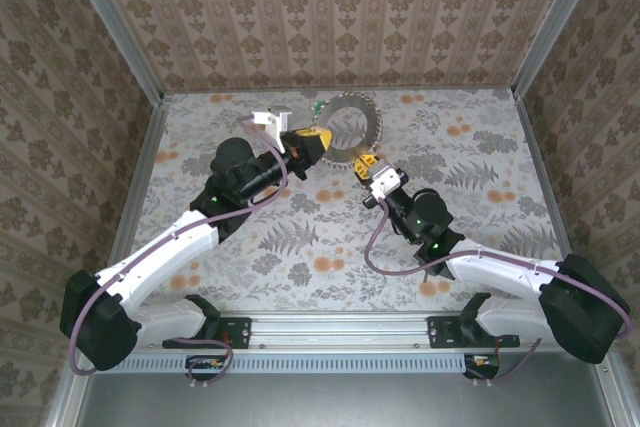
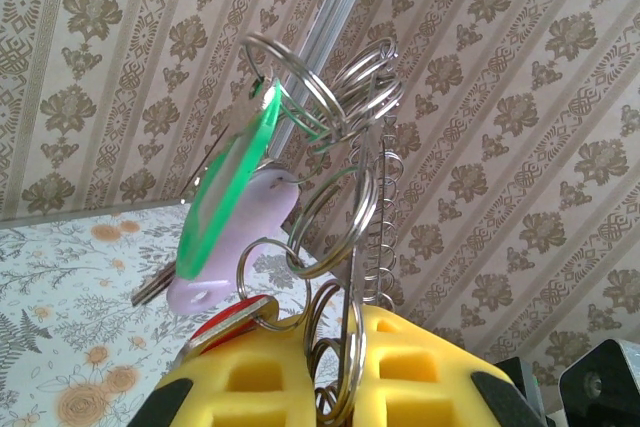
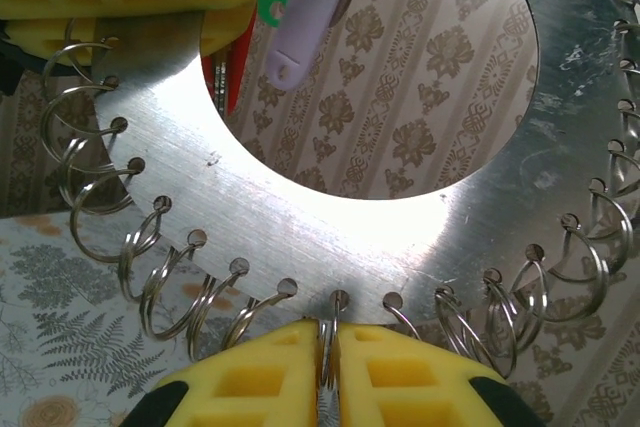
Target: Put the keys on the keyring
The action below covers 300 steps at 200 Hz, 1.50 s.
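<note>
Right wrist: your right claw [image 3: 327, 362] pinches the keyring [image 3: 300, 237] rim.
Left claw [image 2: 350, 352]: clamped on keyring, keys [image 2: 235, 187] beside.
Tip: don't twist the claws apart.

Table [image 1: 480, 167] open either side — keyring disc [image 1: 373, 127] stands mid-back, wall [image 1: 340, 17] close behind.

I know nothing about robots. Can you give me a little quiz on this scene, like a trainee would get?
1. True or false: the keyring lies flat on the table.
2. The right gripper pinches: A a split ring, B a key, C nothing?
3. Fill in: near the left gripper, the tag lying against the green tag is ___.
Key: 1 false; 2 A; 3 purple.
</note>
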### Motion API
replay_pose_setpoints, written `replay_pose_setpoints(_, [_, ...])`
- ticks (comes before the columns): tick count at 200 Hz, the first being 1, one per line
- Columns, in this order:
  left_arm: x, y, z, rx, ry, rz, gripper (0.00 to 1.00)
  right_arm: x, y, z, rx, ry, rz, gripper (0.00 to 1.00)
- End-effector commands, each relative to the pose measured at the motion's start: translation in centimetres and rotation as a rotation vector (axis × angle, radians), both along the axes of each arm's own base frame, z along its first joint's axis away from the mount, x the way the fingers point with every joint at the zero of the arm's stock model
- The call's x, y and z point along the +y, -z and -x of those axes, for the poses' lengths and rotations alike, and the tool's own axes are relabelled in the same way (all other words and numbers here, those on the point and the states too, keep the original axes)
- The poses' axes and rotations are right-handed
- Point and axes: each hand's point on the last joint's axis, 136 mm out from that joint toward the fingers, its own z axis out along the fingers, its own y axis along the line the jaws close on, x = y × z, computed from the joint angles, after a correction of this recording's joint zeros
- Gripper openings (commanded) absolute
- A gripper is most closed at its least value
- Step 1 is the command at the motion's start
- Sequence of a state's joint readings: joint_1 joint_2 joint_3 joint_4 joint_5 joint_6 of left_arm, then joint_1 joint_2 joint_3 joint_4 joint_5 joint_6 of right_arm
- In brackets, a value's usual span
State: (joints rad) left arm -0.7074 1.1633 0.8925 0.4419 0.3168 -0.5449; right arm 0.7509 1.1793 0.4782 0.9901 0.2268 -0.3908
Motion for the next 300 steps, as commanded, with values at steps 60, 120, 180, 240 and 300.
replay_pose_setpoints(60, [0.2,-4.0,0.8,-0.097,0.01,0.067,0.0,-0.5,-0.8,-0.3,-0.026,0.044,-0.02,0.17])
replay_pose_setpoints(120, [0.3,-4.1,0.8,-0.098,0.007,0.067,0.0,-0.6,-0.4,-0.4,-0.026,0.051,-0.002,0.13])
replay_pose_setpoints(180, [1.2,-2.6,-0.9,-0.008,-0.086,0.053,0.0,-0.3,-0.8,-0.1,-0.023,0.02,-0.011,0.0])
replay_pose_setpoints(240, [4.3,2.9,-4.2,0.302,-0.22,0.147,0.0,-1.0,-2.2,-0.1,0.026,-0.047,-0.114,0.0])
replay_pose_setpoints(300, [4.9,7.6,-4.5,0.55,-0.229,0.214,0.07,-0.5,-1.8,-0.7,0.078,-0.107,-0.132,0.0])
